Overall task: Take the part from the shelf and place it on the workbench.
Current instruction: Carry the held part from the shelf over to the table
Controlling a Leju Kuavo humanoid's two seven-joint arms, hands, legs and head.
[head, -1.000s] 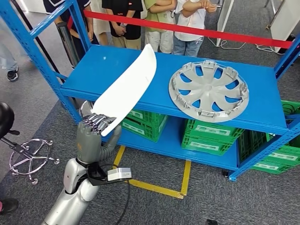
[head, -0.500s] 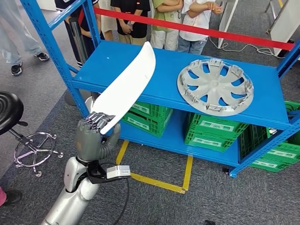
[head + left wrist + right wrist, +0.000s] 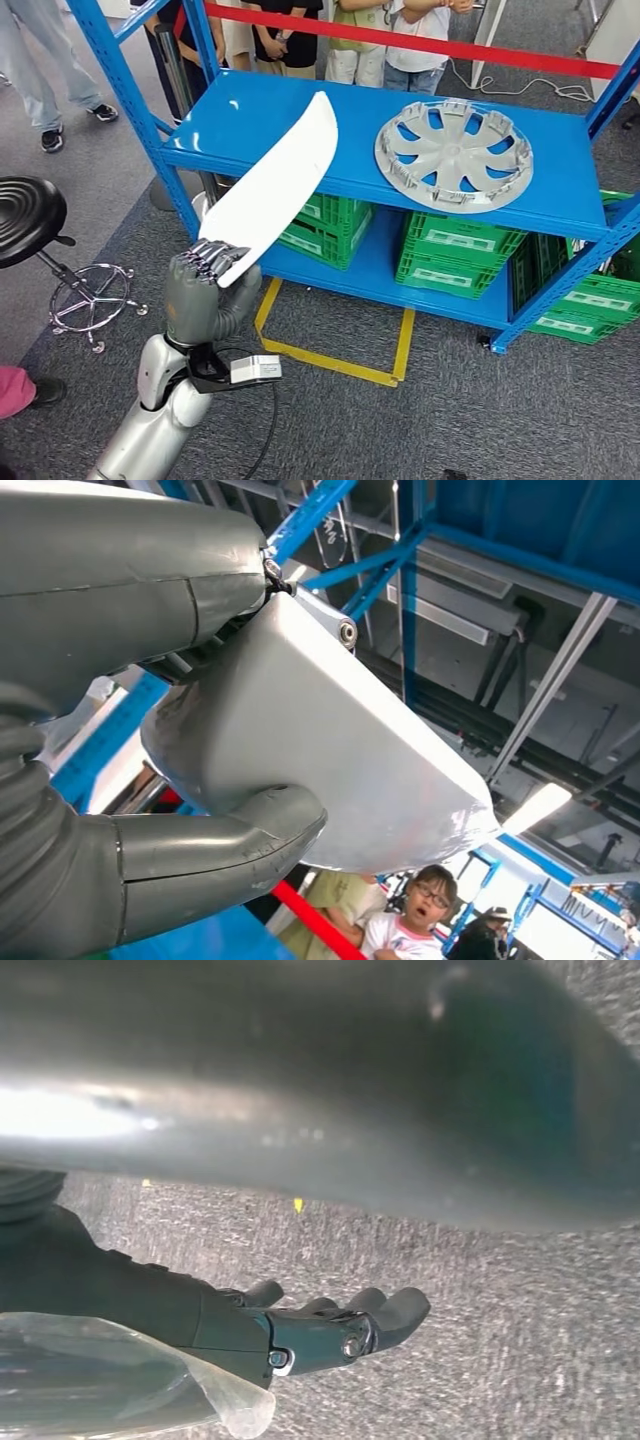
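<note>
My left hand (image 3: 200, 295) grips the near end of a long, curved white part (image 3: 272, 190), which slants up and away over the front edge of the blue shelf (image 3: 249, 130). In the left wrist view the thumb (image 3: 189, 860) and the other fingers clamp the white part (image 3: 332, 750) from both sides. My right hand (image 3: 317, 1330) hangs over grey carpet with its fingers stretched out and nothing in it.
A silver hubcap (image 3: 453, 155) lies on the shelf's top board to the right. Green crates (image 3: 460, 255) fill the lower level. A black stool (image 3: 26, 205) stands at the left. People (image 3: 362, 55) stand behind a red bar (image 3: 423, 40). Yellow tape (image 3: 332, 360) marks the floor.
The whole picture has shifted, so the camera has moved; more of the stool shows at the left. My left hand still holds the white part the same way.
</note>
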